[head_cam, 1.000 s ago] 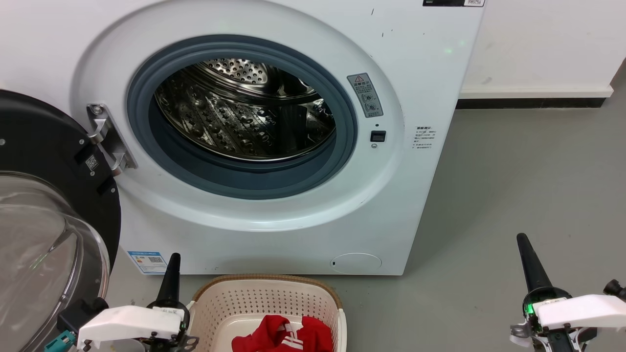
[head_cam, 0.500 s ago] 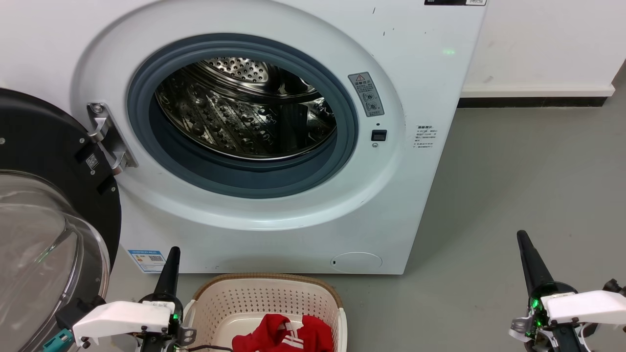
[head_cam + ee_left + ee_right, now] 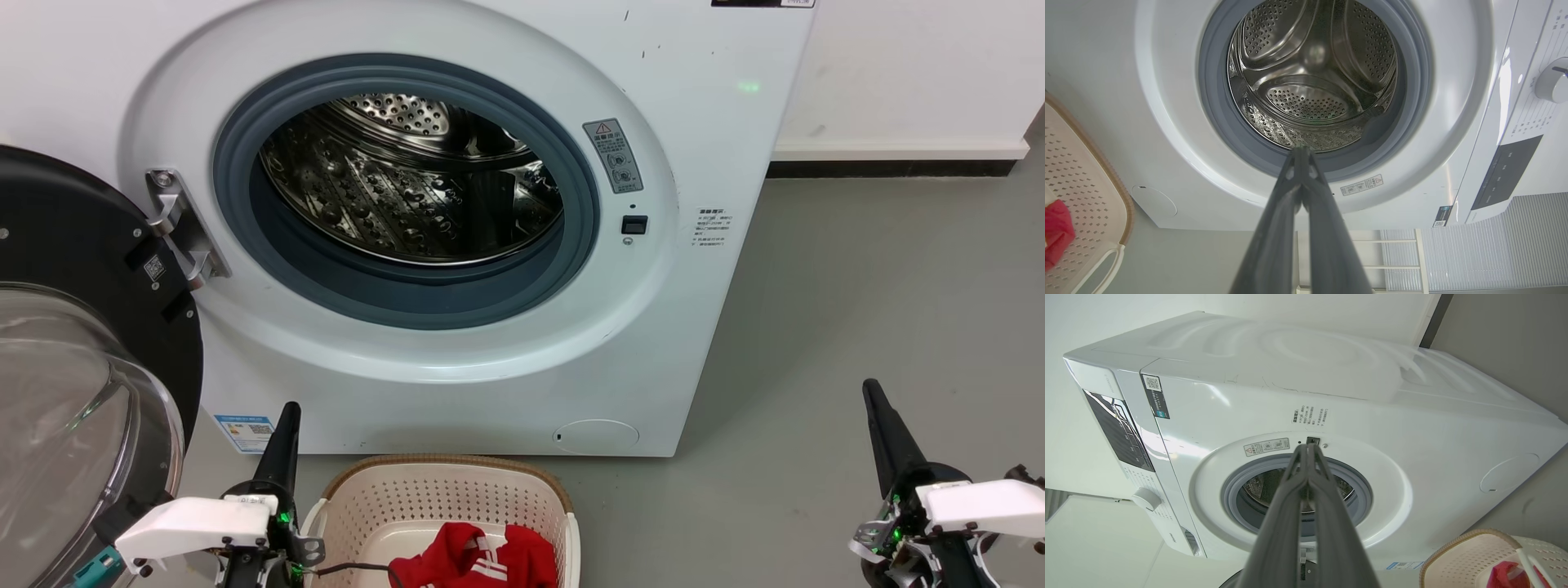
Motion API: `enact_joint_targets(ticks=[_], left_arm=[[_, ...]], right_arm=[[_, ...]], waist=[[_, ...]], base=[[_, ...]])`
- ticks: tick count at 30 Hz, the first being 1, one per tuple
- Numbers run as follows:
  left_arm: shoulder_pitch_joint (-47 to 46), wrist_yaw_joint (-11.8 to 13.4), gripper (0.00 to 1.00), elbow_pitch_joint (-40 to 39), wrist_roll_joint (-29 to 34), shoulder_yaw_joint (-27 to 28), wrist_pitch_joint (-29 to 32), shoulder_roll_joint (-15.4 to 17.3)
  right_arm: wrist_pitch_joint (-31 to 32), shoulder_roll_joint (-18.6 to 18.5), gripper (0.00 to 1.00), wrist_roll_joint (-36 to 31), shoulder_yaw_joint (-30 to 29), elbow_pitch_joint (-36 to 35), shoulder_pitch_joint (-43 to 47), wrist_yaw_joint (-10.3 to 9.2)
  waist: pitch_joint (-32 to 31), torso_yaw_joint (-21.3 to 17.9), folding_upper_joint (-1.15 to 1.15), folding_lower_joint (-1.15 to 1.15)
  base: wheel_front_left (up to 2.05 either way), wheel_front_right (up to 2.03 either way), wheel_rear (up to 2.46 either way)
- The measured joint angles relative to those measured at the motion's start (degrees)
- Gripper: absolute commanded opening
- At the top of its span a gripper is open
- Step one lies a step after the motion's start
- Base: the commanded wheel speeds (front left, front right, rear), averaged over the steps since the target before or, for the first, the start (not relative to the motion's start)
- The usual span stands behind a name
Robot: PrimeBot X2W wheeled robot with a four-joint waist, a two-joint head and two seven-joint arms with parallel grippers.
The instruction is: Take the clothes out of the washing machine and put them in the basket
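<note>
The white washing machine [image 3: 718,147] stands open, its shiny steel drum [image 3: 408,180] bare of cloth, as the left wrist view of the drum [image 3: 1310,81] also shows. Red clothes [image 3: 473,559] with white stripes lie in the cream basket [image 3: 445,494] on the floor in front of it. My left gripper [image 3: 287,412] is shut and holds nothing, just left of the basket, fingers pointing up toward the machine. My right gripper [image 3: 870,390] is shut too, over bare floor at the far right. Both wrist views show fingertips pressed together: left gripper [image 3: 1301,151], right gripper [image 3: 1307,447].
The black-rimmed glass door [image 3: 73,392] hangs open at the left, close behind my left arm, on a metal hinge [image 3: 184,233]. Grey floor [image 3: 857,310] stretches to the right of the machine up to a white wall [image 3: 898,65] with a dark skirting strip.
Both arms have moved slightly away from the bottom edge of the head view, the left one drifting a little left. The clothes and basket lie as before.
</note>
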Motion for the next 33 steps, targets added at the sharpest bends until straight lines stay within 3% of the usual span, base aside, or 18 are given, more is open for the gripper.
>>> enact_joint_targets(ticks=[21, 33], left_arm=[[-1.83, -1.35, 0.00, 1.11, -8.93, 1.12, 2.31, -0.09], [-1.83, -1.35, 0.00, 1.15, -8.90, 1.37, 2.57, -0.23]], right_arm=[[2.43, 0.15, 0.00, 8.79, -0.99, 1.58, -2.08, 0.00], [2.72, 0.37, 0.00, 8.71, -1.31, 1.64, -2.13, 0.00]], waist=[[0.31, 0.18, 0.00, 0.00], [0.31, 0.18, 0.00, 0.00]], base=[[0.00, 0.00, 0.00], [0.00, 0.00, 0.00]])
